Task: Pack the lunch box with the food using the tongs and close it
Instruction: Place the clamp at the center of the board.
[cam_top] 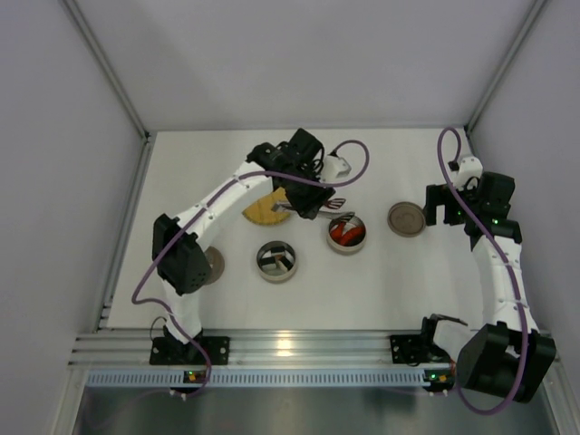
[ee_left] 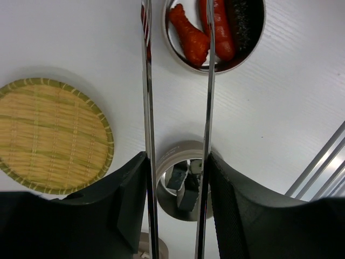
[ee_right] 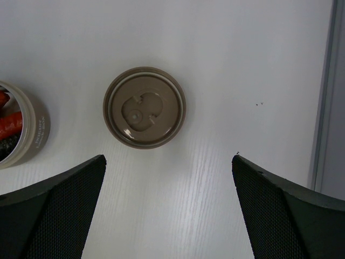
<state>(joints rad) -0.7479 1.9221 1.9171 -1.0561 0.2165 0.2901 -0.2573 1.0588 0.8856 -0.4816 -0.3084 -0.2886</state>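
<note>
- A brown disc, likely a second lid, lies half hidden under my left arm's elbow, out of the working area.
- The woven plate shows no food on it, so I judge that the loading is about finished.
- The nearer tin holds the sushi rolls. It sits below the wrist, uncovered.
- My left gripper pinches the tongs, one finger against the outside of each arm. The squeeze is loose enough that the arms stand apart. That fits a release, since nothing is caught between the tips.
- The tong tips reach over the farther tin, where the red-orange pieces lie beside a dark roll.
- The lid lies flat on the table, just right of that tin, ready to be put on.
- My right gripper hangs above the lid with its jaws spread wide and holds nothing. It is placed well for the closing step.
</note>
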